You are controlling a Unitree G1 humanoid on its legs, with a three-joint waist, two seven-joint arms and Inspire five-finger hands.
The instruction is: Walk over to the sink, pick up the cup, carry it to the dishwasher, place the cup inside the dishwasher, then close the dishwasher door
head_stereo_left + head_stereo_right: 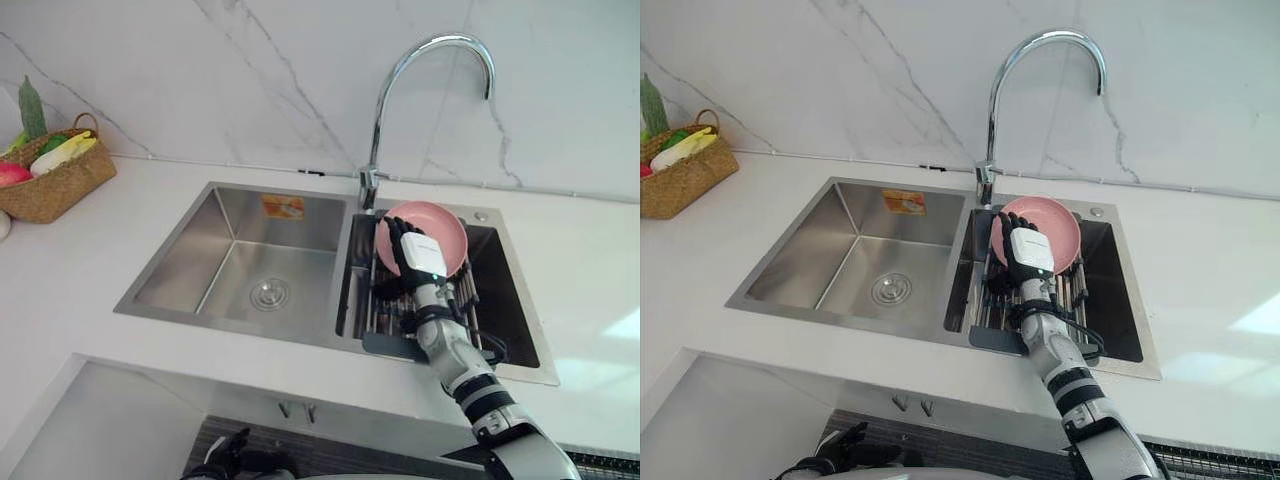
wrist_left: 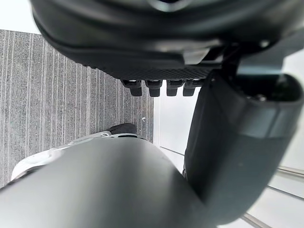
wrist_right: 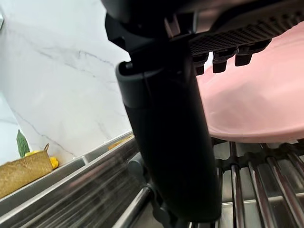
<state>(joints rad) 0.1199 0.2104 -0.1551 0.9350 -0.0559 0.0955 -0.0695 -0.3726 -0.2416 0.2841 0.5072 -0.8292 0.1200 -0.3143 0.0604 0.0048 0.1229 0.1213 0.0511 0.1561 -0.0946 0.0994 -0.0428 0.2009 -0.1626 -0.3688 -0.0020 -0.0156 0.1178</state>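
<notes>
A broad white stone countertop [image 1: 80,270] carries a double-basin stainless steel sink [image 1: 190,250], and everything here is best placed from that sink. Behind its middle divider rises a tall chrome gooseneck tap [image 1: 377,130], arching over the right basin.

A slatted metal draining rack [image 1: 992,300] lies across the right basin, probably so that wet ware can drip into it. On the counter well to the left of the sink is a woven straw basket [image 1: 55,185] of vegetables, clear of the work.

The piece to be lifted is a pink, round, shallow dish [image 1: 445,230], more a bowl or plate than a cup in shape. It stands tilted on its edge on the rack in the right basin, at the back near the foot of the tap. Leaning like that, its hollow face is turned toward the front of the sink, which suits a reach from the robot's side.

The right hand [image 1: 420,255] is over the rack in that basin, its fingers [image 3: 223,59] stretched out against the dish's face. The thumb stands apart from them and points down at the bars. Nothing is clamped, so I judge this to be the approach to a grasp, with the thumb yet to come round the rim.

The left hand [image 1: 835,458] hangs low in front of the sink, below the counter edge, its fingers relaxed and holding nothing, likely kept out of the way.
</notes>
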